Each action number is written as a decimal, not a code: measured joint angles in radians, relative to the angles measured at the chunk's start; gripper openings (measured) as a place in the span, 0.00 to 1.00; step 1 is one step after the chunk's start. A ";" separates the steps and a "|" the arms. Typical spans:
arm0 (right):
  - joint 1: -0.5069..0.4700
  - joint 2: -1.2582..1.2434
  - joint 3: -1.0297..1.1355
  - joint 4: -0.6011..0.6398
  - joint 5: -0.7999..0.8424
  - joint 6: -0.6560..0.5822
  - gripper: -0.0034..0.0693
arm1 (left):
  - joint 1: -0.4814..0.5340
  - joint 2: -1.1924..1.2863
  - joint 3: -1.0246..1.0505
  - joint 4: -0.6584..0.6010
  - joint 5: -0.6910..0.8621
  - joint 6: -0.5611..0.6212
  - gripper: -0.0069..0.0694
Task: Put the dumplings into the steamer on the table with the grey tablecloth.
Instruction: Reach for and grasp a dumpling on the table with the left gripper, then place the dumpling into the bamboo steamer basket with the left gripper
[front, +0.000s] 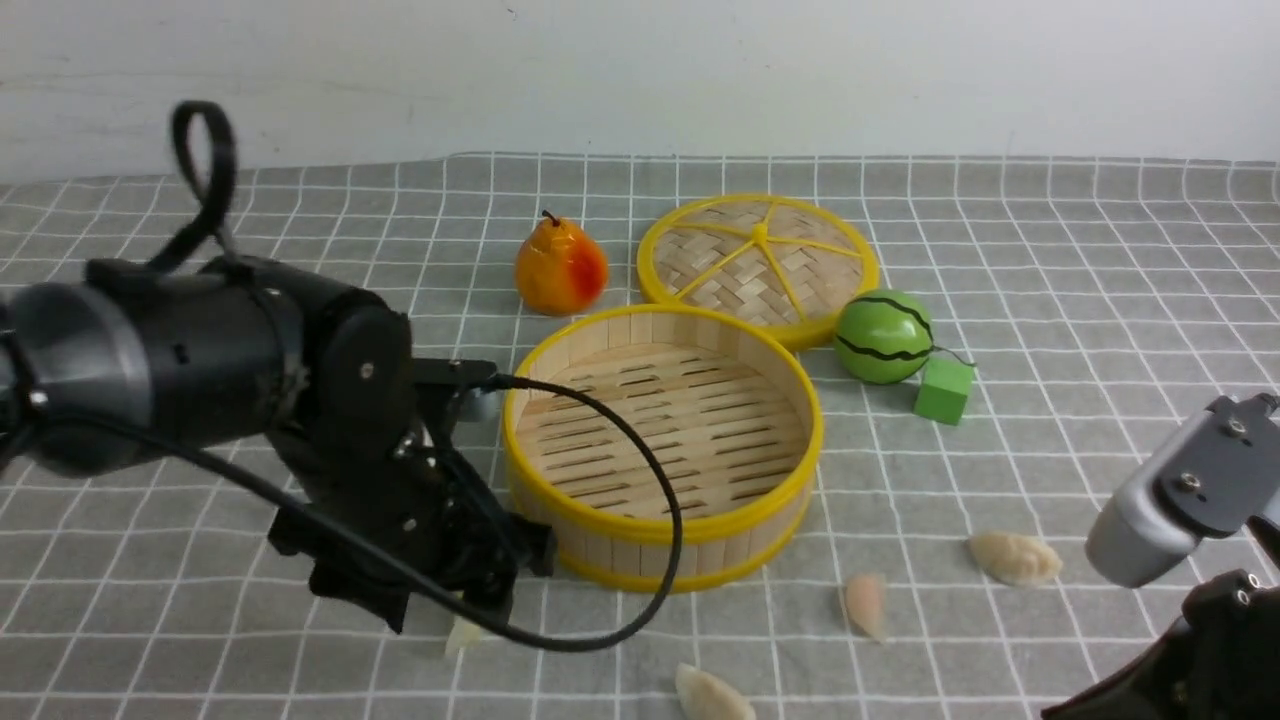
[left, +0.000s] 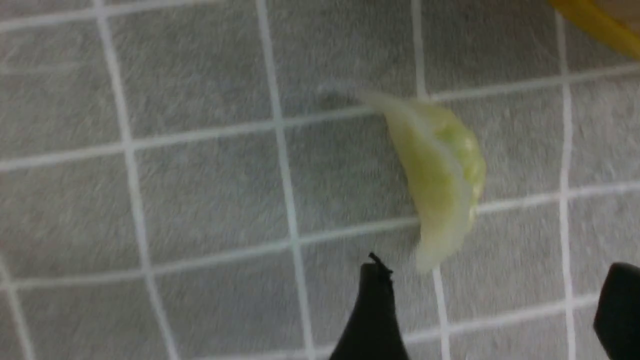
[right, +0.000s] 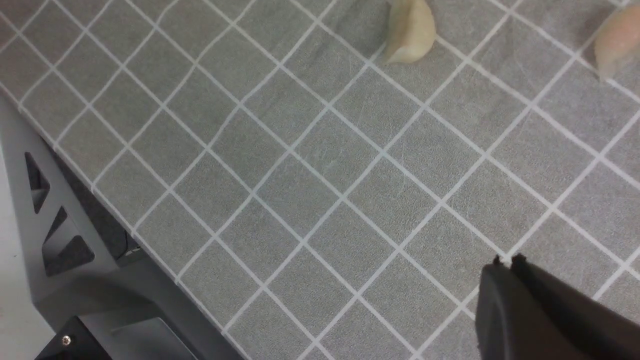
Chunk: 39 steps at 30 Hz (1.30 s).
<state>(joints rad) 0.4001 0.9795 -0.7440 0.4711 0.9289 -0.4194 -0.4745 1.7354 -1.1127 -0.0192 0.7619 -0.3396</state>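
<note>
The bamboo steamer (front: 662, 552) stands empty mid-table on the grey tablecloth (front: 1010, 250). The pale green dumpling (left: 440, 170) lies on the cloth just ahead of my left gripper (left: 495, 282), which is open and holds nothing; in the front view only its tip (front: 462, 635) peeks out under the left arm, beside the steamer's front left. A pinkish dumpling (front: 865, 604) and two cream dumplings (front: 1013, 558) (front: 712, 695) lie in front of the steamer. My right gripper (right: 505, 261) is shut and empty, hovering short of a cream dumpling (right: 410, 30) and the pinkish dumpling (right: 615, 42).
The flat woven lid (front: 757, 260) lies behind the steamer. A toy pear (front: 560, 268), a toy watermelon (front: 884, 337) and a green cube (front: 943, 390) sit round it. The left arm's cable (front: 640, 470) loops over the steamer. The table edge (right: 100, 195) shows in the right wrist view.
</note>
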 joint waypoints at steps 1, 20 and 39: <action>0.000 0.000 0.000 0.002 0.000 0.000 0.05 | 0.000 0.038 -0.022 0.007 -0.013 -0.009 0.81; 0.000 0.000 0.000 0.004 -0.011 -0.001 0.06 | 0.001 0.135 -0.125 0.058 0.067 -0.017 0.34; 0.000 0.000 0.000 0.011 -0.049 -0.001 0.09 | 0.001 0.285 -0.703 -0.078 0.130 0.025 0.34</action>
<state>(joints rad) 0.4001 0.9795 -0.7440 0.4821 0.8798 -0.4203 -0.4738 2.0201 -1.8154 -0.0974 0.8921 -0.3143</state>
